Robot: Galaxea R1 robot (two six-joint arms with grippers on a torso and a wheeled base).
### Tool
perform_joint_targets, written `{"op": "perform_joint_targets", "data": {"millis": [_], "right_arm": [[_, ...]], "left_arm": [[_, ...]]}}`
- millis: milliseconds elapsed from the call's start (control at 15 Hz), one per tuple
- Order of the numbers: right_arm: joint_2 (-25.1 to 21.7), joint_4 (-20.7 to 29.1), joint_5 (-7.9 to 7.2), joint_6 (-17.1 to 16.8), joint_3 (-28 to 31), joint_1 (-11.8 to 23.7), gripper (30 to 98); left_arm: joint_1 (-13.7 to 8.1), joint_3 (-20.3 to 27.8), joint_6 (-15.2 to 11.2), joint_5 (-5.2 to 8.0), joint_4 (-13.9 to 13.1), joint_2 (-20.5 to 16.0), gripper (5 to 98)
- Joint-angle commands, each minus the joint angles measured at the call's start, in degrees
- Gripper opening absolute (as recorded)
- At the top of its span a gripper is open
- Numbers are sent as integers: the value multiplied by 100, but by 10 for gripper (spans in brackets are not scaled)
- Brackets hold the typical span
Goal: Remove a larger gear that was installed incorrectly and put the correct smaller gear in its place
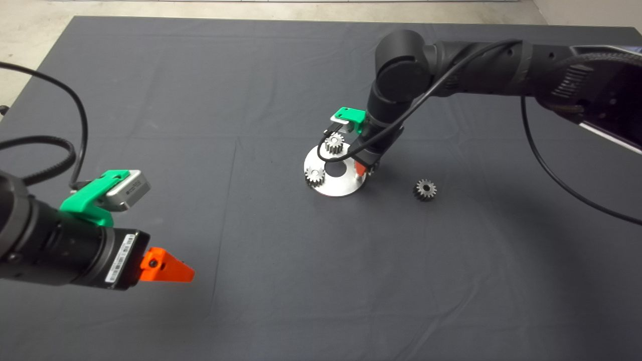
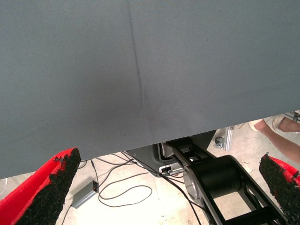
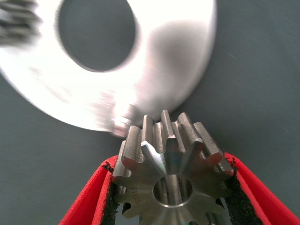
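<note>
The larger gear [image 3: 171,173], bright steel with long tapering teeth, sits between the red fingers [image 3: 89,201] of my right gripper [image 3: 169,161], which is shut on it. It is held at the rim of the round silver plate [image 3: 159,70], beside a small pin [image 3: 121,123]. From above, my right gripper [image 1: 362,168] stands at the plate's [image 1: 337,186] right edge and hides this gear. The smaller gear [image 1: 425,189], dark and flat, lies on the mat to the right of the plate. My left gripper [image 1: 168,266] waits open at the lower left, holding nothing.
Two light silver gears [image 1: 333,144] [image 1: 315,175] sit on the plate, around its centre hole [image 1: 337,169]. The left wrist view shows the mat's edge, with cables, the robot's base [image 2: 220,180] and a person's shoe [image 2: 276,124] on the floor beyond.
</note>
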Motion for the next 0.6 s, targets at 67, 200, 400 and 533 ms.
{"op": "perform_joint_targets", "data": {"millis": [67,200,400,533], "right_arm": [[-539,173,-571,-20,50,222,494],[-608,164,-571,-20,50,196,493],[-610,146,-580,-28,-9,83,494],[-610,138,-570,-20,-74,46,495]], "left_arm": [[-71,75,6,17,-61,-7,982],[-71,75,6,17,-61,-7,982],[-70,118,22,17,-62,-16,982],[-71,128,22,8,-63,-16,982]]}}
